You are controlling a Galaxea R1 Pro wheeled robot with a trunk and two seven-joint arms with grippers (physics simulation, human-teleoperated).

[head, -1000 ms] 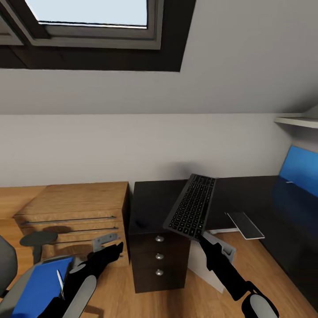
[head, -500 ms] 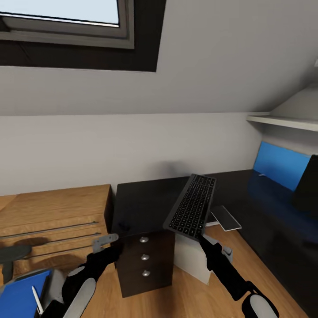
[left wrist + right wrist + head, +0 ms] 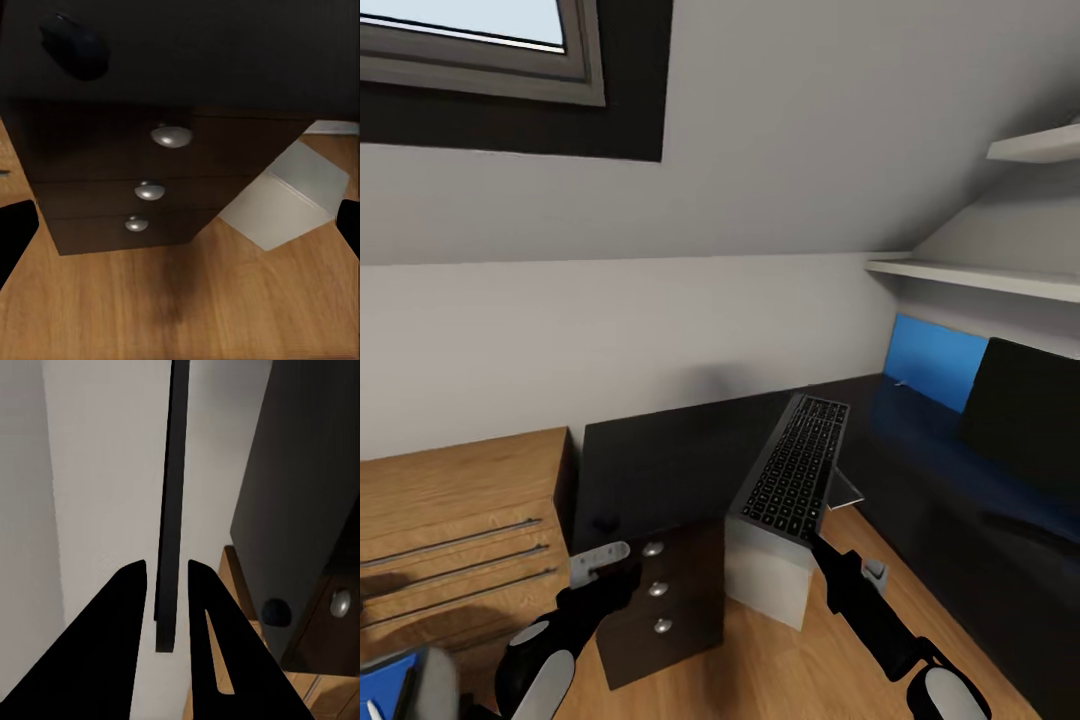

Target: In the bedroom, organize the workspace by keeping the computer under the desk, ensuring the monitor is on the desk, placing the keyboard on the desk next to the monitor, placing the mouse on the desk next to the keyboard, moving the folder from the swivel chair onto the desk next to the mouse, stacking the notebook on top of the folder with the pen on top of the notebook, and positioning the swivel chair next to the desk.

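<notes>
While the right gripper (image 3: pixel 815 540) at lower centre clamps the keyboard (image 3: pixel 792 466) edge-on and tilted, the left gripper (image 3: pixel 598 566) at lower left hangs spread and empty. Behind: dark cabinet (image 3: pixel 660 600), computer (image 3: pixel 768 570), mouse (image 3: pixel 604 523) on the desk (image 3: pixel 660 460), monitor (image 3: pixel 1025 420) far right.

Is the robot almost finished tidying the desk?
Not yet. The wide black flat monitor already stands on the glossy black desk, and the small black mouse lies there too. The right gripper holds the slim dark grey keyboard up in the air. Folder, notebook, pen and chair remain.
</notes>
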